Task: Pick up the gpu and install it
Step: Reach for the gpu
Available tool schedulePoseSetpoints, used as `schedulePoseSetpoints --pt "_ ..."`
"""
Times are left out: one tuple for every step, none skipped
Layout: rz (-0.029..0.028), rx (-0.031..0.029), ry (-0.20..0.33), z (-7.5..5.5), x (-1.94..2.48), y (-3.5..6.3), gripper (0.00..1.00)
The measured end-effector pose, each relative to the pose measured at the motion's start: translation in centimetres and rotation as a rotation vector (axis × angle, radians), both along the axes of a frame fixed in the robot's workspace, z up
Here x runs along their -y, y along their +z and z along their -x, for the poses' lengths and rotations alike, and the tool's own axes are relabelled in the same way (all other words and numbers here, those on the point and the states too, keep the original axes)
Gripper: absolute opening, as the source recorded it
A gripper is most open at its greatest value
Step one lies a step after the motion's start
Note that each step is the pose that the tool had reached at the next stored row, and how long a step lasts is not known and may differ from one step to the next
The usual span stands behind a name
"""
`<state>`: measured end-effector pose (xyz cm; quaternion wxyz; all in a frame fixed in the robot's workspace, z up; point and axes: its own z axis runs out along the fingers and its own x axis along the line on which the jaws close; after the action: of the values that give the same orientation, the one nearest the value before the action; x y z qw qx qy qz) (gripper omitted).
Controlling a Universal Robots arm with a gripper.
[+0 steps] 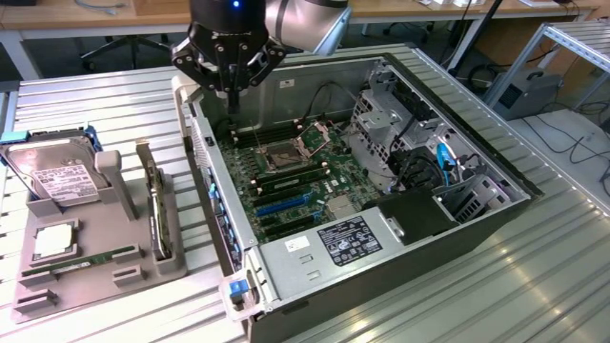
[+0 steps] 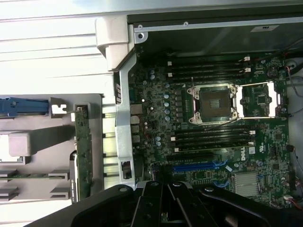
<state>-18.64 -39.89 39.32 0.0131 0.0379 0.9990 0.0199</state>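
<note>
The gpu (image 1: 156, 207) stands on its edge in a slot of the grey holder (image 1: 105, 286), at the exterior view's left, its silver bracket at the far end. In the wrist view the gpu (image 2: 83, 151) appears edge-on as a thin green strip beside the case wall. My gripper (image 1: 231, 100) hangs over the far left corner of the open computer case (image 1: 381, 286), above the motherboard (image 1: 305, 171) and well away from the gpu. Its fingers are shut with nothing between them. The gripper (image 2: 164, 189) sits dark over the board near the memory slots (image 2: 199, 166).
The holder also carries a hard drive (image 1: 57, 179) with a white label, a processor (image 1: 56, 239) and a narrow memory stick (image 1: 81, 261). Inside the case are the processor socket (image 2: 213, 101), memory slots, a drive cage (image 1: 391, 136) and cables. Ribbed metal table (image 1: 96, 107) lies all around.
</note>
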Motion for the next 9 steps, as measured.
schedulePoseSetpoints --pt "0.0 0.0 0.0 0.05 0.0 0.0 0.11" --pt "0.0 0.0 0.0 0.08 0.0 0.0 0.11" --pt "0.0 0.0 0.0 0.1 0.0 0.0 0.11" --pt "0.0 0.0 0.0 0.13 0.0 0.0 0.11" --pt "0.0 0.0 0.0 0.15 0.0 0.0 0.11" --pt "0.0 0.0 0.0 0.18 0.0 0.0 0.11" --pt "0.0 0.0 0.0 0.2 0.0 0.0 0.11" --pt "0.0 0.0 0.0 0.23 0.0 0.0 0.11" --pt "0.0 0.0 0.0 0.25 0.0 0.0 0.11"
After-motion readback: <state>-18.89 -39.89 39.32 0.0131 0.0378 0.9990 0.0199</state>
